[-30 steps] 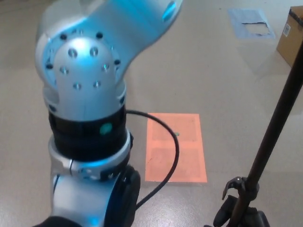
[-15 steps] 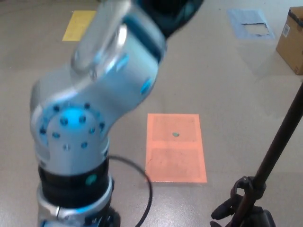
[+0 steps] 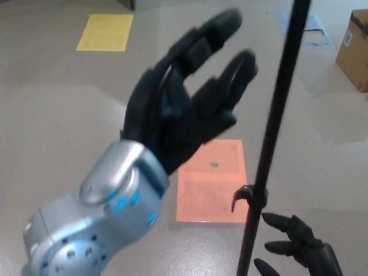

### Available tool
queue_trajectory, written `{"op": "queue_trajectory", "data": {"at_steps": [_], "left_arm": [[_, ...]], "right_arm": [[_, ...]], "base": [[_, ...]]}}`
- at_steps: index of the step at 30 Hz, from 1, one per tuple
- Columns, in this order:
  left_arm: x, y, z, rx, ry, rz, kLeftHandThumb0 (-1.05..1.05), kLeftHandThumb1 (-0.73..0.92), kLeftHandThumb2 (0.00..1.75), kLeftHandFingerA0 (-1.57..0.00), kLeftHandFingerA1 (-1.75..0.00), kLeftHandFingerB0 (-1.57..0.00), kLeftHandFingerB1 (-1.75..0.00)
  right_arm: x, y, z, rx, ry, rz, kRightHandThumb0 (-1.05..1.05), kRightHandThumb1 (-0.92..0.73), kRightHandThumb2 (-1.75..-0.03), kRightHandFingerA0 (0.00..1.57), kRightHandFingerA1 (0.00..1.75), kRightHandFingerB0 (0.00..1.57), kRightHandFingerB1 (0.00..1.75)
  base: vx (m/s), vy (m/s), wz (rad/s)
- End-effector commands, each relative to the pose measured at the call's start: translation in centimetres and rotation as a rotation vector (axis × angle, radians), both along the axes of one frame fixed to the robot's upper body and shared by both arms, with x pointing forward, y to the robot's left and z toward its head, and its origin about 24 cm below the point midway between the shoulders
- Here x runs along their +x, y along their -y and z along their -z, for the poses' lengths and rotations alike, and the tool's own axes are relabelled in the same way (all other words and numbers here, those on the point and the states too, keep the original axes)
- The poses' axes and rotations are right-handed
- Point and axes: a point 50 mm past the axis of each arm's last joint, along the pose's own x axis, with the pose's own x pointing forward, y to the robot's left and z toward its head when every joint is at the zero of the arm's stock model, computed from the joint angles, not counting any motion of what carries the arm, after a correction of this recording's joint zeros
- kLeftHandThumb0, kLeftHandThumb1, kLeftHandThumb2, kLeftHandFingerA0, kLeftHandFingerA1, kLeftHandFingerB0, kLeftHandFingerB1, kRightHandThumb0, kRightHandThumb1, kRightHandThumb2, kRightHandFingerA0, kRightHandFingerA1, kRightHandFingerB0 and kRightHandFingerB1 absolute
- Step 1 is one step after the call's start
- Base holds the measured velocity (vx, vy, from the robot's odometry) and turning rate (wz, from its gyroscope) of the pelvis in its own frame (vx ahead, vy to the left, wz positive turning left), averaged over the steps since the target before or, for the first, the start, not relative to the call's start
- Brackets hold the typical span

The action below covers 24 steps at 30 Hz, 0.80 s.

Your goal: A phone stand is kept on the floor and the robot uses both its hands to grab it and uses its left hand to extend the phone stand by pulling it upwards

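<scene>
Left hand: my left hand [image 3: 184, 95] hangs raised in mid-air, its fingers [image 3: 221, 26] spread apart and holding nothing, just short of the phone stand's pole and not touching it.
Left forearm: rounded silver shell [image 3: 92, 213] with a blue glow on it, smooth and glossy, running into the matte black hand.
Yellow patch: flat yellow rectangle [image 3: 105, 31] on the floor, far behind my left hand.
Orange patch: flat orange rectangle [image 3: 213, 184] on the floor with a small dark dot near its middle, partly hidden by my left hand.
Phone stand: thin black pole [image 3: 276, 121], smooth and round, rising from the floor near-upright with a slight lean; a small clamp lever [image 3: 244, 195] juts from it low down. Its foot is out of view.
Right hand: my right hand [image 3: 299, 244] sits low beside the pole, fingers parted and, as far as I can see, not closed on it.
Floor: pale beige [image 3: 63, 115], smooth with a dull sheen.
Cardboard box: brown corner [image 3: 353, 52] at the right edge.
Risk: I judge the slender pole could tip or swing if my left hand strikes it before my right steadies the lower section.
Risk two: on so smooth a tube my thick fingers may slip when pulling upward, or lift the whole stand if the clamp is tight.
</scene>
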Motion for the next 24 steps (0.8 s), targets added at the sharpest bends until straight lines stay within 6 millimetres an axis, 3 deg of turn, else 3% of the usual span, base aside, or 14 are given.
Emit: {"op": "queue_trajectory", "data": {"at_steps": [1,2,3,8,9,10,11,12,13,17,18,20,21,24], "left_arm": [[-2.8,-2.0,6.4,0.055,-0.047,-0.110,-0.71,0.59,0.59,-0.24,-0.34,-0.21,-0.28],[-2.8,-2.0,6.4,0.053,-0.044,-0.111,-0.71,0.59,0.59,-0.24,-0.34,-0.21,-0.28],[-3.1,-2.1,7.0,0.058,-0.051,-0.121,-0.75,0.48,0.83,-0.17,-0.43,-0.13,-0.39],[-4.3,-2.4,8.8,0.065,-0.065,-0.145,-0.75,0.49,0.83,-0.17,-0.43,-0.12,-0.39],[-5.4,-3.4,10.7,0.107,-0.091,-0.188,-0.79,0.51,0.86,-0.19,-0.44,-0.10,-0.39],[-5.6,-3.5,11.0,0.112,-0.092,-0.192,-0.80,0.51,0.89,-0.15,-0.47,-0.06,-0.35],[-5.6,-3.5,11.0,0.111,-0.091,-0.192,-0.80,0.51,0.89,-0.15,-0.47,-0.06,-0.35],[-6.0,-4.0,11.5,0.109,-0.097,-0.203,-0.78,0.50,0.86,-0.19,-0.45,-0.08,-0.38],[-6.3,-4.8,12.2,0.130,-0.107,-0.226,-0.79,0.51,0.87,-0.19,-0.44,-0.07,-0.36],[-6.4,-4.9,12.3,0.131,-0.101,-0.229,-0.79,0.51,0.87,-0.19,-0.44,-0.07,-0.36],[-6.8,-5.8,13.0,0.124,-0.132,-0.254,-0.75,0.62,0.59,-0.28,-0.32,-0.15,-0.28],[-7.0,-6.2,13.4,0.120,-0.142,-0.264,-0.75,0.62,0.59,-0.28,-0.32,-0.15,-0.28],[-7.3,-6.8,13.7,0.149,-0.142,-0.290,-0.79,0.52,0.88,-0.21,-0.44,-0.04,-0.35],[-7.6,-7.6,14.1,0.178,-0.134,-0.317,-0.80,0.54,0.90,-0.21,-0.44,-0.04,-0.35]], "right_arm": [[-0.4,1.3,-0.6,0.002,-0.022,-0.013,-0.86,-0.50,-0.91,0.28,0.55,0.11,0.43],[-0.4,1.3,-0.7,0.001,-0.021,-0.014,-0.86,-0.50,-0.91,0.28,0.55,0.11,0.43],[-0.3,1.4,-0.7,-0.003,-0.022,-0.013,-0.87,-0.50,-0.91,0.28,0.55,0.10,0.43],[-0.4,1.6,-0.7,-0.016,-0.028,-0.010,-0.88,-0.51,-0.92,0.27,0.55,0.08,0.43],[-0.4,2.0,-0.6,-0.044,-0.024,-0.007,-0.86,-0.52,-0.93,0.27,0.56,0.08,0.44],[-0.4,2.1,-0.6,-0.047,-0.024,-0.007,-0.88,-0.66,-0.60,0.30,0.51,0.15,0.37],[-0.4,2.1,-0.6,-0.047,-0.024,-0.007,-0.88,-0.66,-0.60,0.30,0.51,0.15,0.37],[-0.5,2.3,-0.5,-0.046,-0.031,-0.003,-0.86,-0.51,-0.93,0.27,0.56,0.07,0.44],[-0.6,2.3,-0.4,-0.029,-0.045,0.002,-0.88,-0.64,-0.60,0.29,0.50,0.14,0.36],[-0.6,2.3,-0.4,-0.027,-0.046,0.002,-0.88,-0.64,-0.60,0.29,0.50,0.14,0.36],[-0.7,2.6,-0.4,-0.031,-0.042,0.002,-0.88,-0.64,-0.60,0.29,0.52,0.14,0.35],[-0.7,2.7,-0.4,-0.033,-0.040,0.002,-0.88,-0.64,-0.60,0.29,0.52,0.14,0.35],[-1.0,2.9,-0.3,-0.031,-0.041,-0.001,-0.91,-0.64,-0.59,0.28,0.52,0.13,0.34],[-1.3,3.5,-0.5,-0.034,-0.034,0.000,-0.92,-0.65,-0.60,0.27,0.52,0.10,0.32]], "base": [[0.00,0.000,0.00],[0.00,0.000,0.00],[0.00,0.000,0.00],[0.00,0.000,0.00],[0.00,0.000,0.00],[0.00,0.000,0.00],[0.00,0.000,0.00],[0.00,0.000,0.00],[0.00,0.000,0.00],[0.00,0.000,0.00],[0.00,0.000,0.00],[0.00,0.000,0.00],[0.00,0.000,0.00],[0.00,0.000,0.00]]}}
